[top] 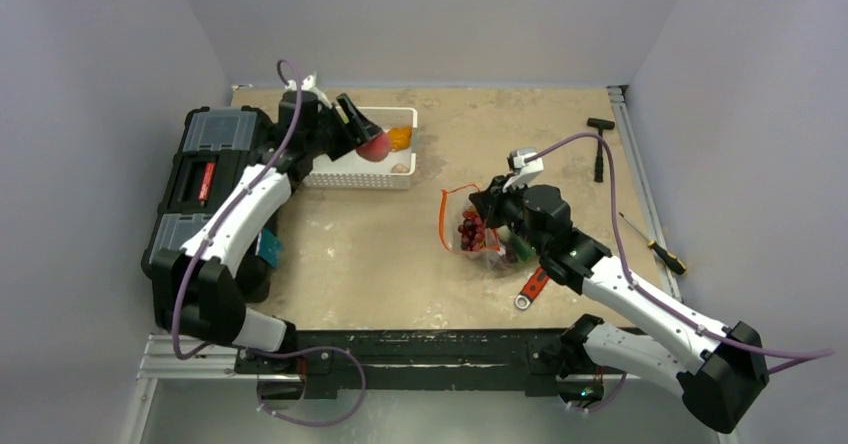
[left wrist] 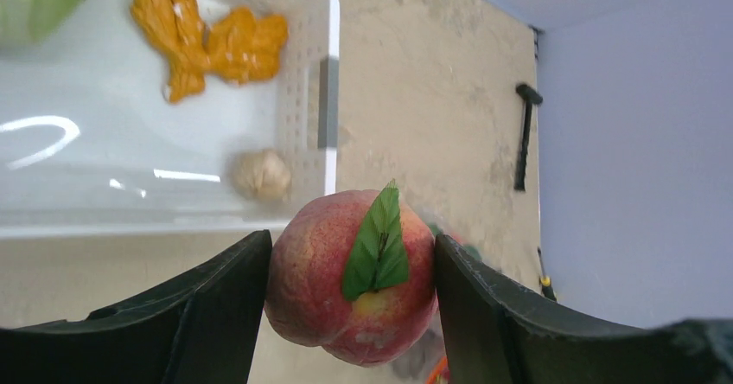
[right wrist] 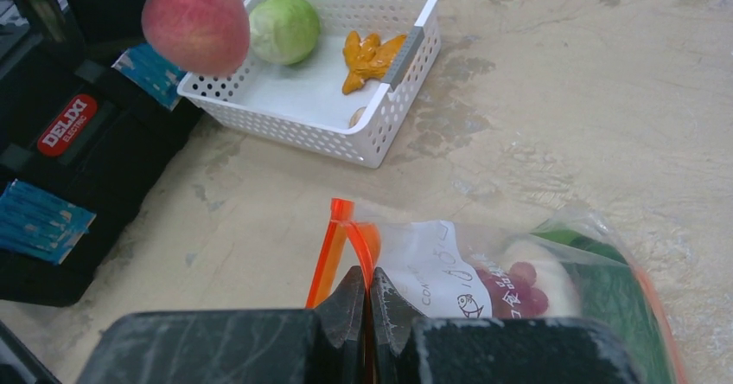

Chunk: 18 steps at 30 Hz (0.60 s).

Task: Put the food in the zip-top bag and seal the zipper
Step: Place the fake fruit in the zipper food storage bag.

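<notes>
Left jaws, spread wide, clamp the peach [left wrist: 350,276] above the white basket [top: 345,175], far left. Right jaws pinch shut on the zipper [right wrist: 333,246]; the zip-top bag [top: 482,232] is held upright with its mouth open upward and the zipper running near-far.

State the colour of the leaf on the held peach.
Green leaf against the pink-red peach; the left wrist view shows it best.

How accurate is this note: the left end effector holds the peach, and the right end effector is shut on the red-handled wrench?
One error. The right wrist view shows the right end effector shut on the zip-top bag at its zipper, not the wrench, which lies on the table. The left end effector does hold the peach.
</notes>
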Available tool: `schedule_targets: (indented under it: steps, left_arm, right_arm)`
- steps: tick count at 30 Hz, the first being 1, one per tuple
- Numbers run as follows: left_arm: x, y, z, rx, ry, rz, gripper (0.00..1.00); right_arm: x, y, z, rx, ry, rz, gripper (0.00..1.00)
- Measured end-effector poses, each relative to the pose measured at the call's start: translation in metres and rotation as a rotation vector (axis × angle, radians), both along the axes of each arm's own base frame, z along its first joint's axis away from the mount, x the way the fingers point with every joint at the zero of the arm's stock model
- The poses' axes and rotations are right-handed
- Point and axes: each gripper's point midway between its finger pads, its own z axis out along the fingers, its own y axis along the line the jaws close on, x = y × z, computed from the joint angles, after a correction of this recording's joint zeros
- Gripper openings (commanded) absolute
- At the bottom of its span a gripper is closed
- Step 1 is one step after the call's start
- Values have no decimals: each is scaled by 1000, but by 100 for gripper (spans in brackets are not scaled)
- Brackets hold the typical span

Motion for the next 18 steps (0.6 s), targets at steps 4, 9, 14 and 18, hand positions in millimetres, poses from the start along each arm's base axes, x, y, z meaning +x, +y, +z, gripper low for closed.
schedule_targets:
  steps: [4, 9, 14, 18]
  left_arm:
    - [-50, -13, -21, -82, 44, -91, 6]
    - [-126, -49, -44, -132, 77, -256, 6]
    - [-192, -100, -27, -178, -39, -461, 6]
    - [-211, -126, -19, -196, -98, -525, 5]
  right_arm:
    - [-1, 4, -3, 3, 11, 21, 0]
    - [-3, 9, -4, 11, 20, 45, 0]
    - [-5, 13, -5, 19, 29, 65, 0]
    - [-8, 17, -5, 35, 42, 87, 0]
